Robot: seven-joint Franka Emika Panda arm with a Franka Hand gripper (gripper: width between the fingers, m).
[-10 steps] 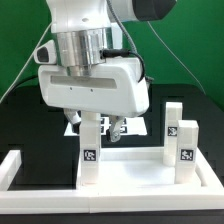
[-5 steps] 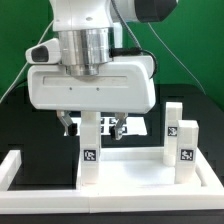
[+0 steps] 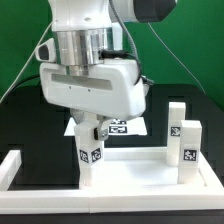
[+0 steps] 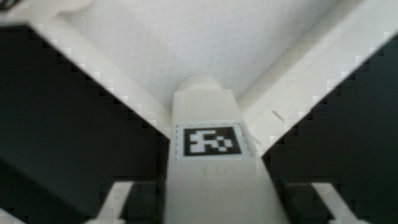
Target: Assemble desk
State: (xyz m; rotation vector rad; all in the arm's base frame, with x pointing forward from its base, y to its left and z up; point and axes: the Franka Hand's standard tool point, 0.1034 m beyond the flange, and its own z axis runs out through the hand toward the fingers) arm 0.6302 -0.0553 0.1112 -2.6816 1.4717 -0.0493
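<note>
White plastic desk set on a black counter (image 3: 18,110), green backdrop behind.

Exterior view:
- Desk top (image 3: 130,170): wide, tray-like, lying flat at the lower middle of the picture, inside long white border bars (image 3: 12,168).
- Near leg (image 3: 91,160): short, square, upright at the top's corner toward the exterior view's left; black-and-white tag faces the camera. Its upper end goes up under the hand (image 3: 92,128).
- Two further legs: right-front leg (image 3: 187,147) and rear leg (image 3: 175,118), both upright, both tagged, standing at the exterior view's right.
- Hand: white body low over the near leg. Dark fingertips show beside the leg's upper end; this view does not settle whether they touch it.
- Marker board (image 3: 122,127): partly seen behind the hand, flat on the counter.

Wrist view:
- Near leg (image 4: 215,140): seen lengthwise, tagged face toward the camera, centred between the two fingers (image 4: 116,203).
- Fingers: pale, one on either side of the leg, closed on it. Pinching the leg.
- Desk top (image 4: 196,45): pale inner surface and raised rims beyond the leg's far end; black counter (image 4: 45,120) on either side.
</note>
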